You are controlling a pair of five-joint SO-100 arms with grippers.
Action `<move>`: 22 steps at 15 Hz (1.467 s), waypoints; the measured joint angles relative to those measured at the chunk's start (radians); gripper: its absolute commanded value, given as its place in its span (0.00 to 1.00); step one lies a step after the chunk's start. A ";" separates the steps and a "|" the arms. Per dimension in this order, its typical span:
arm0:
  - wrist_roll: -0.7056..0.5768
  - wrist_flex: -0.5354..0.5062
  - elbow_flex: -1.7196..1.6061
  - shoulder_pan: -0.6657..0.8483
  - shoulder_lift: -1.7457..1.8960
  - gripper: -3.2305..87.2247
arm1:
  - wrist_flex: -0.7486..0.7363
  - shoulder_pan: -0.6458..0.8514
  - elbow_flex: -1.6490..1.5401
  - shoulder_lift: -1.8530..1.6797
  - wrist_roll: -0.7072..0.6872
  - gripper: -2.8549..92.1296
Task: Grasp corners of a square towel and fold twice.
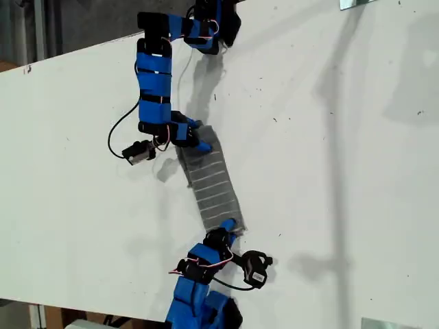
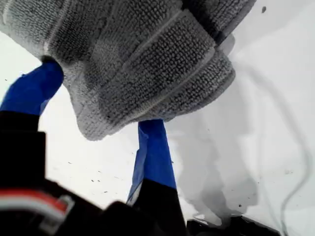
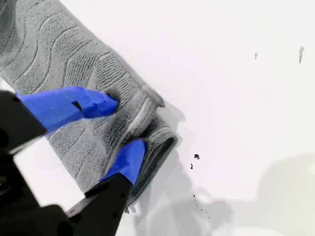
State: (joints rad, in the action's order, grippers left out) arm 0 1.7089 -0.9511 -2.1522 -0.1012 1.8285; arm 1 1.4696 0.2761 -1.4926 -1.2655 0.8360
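The square towel (image 1: 214, 185) lies folded into a narrow grey striped strip in the middle of the white table (image 1: 343, 171). My first gripper (image 1: 200, 137) is shut on the strip's far end. In the first wrist view that thick folded end (image 2: 147, 54) hangs clear of the table over the blue fingers (image 2: 153, 147), its rounded corners (image 2: 93, 128) drooping between them, with my first gripper (image 2: 101, 96) closed on it. My second gripper (image 1: 231, 225) pinches the near end. There the towel (image 3: 59, 49) rests flat, and my second gripper (image 3: 125, 125) is shut on its doubled edge (image 3: 165, 140).
Both arms reach in toward the exterior view's middle, one from the top edge and one from the bottom. The table's edge runs diagonally across the exterior view's upper left. Metal brackets (image 1: 357, 3) (image 1: 384, 322) sit at that view's right-hand corners. A loose cable (image 1: 113, 137) loops beside the first arm.
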 measured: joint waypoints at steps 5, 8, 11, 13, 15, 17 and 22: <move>0.026 -0.143 -0.064 -0.002 0.238 0.34 | 0.012 0.098 0.000 -0.012 -0.060 0.44; 0.061 -0.149 -0.241 -0.006 0.508 0.34 | 0.043 0.173 -0.008 -0.012 -0.107 0.43; 0.091 -0.149 -0.318 -0.020 0.606 0.33 | -0.011 0.225 -0.049 0.051 -0.112 0.17; 0.121 -0.153 -0.364 -0.025 0.647 0.33 | -0.058 0.204 -0.034 0.129 -0.118 0.14; 0.173 -0.172 -0.486 -0.058 0.796 0.33 | -0.083 0.163 -0.031 0.133 -0.107 0.10; 0.245 -0.210 -0.597 -0.106 0.988 0.34 | -0.100 0.152 -0.069 0.123 -0.094 0.03; 0.304 -0.241 -0.686 -0.146 1.132 0.33 | -0.256 0.187 -0.658 -0.308 0.147 0.03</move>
State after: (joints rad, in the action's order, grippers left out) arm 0 2.0126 -1.1919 -2.8379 -0.2470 2.9606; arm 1 1.2134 0.4633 -2.1506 -1.5739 0.9833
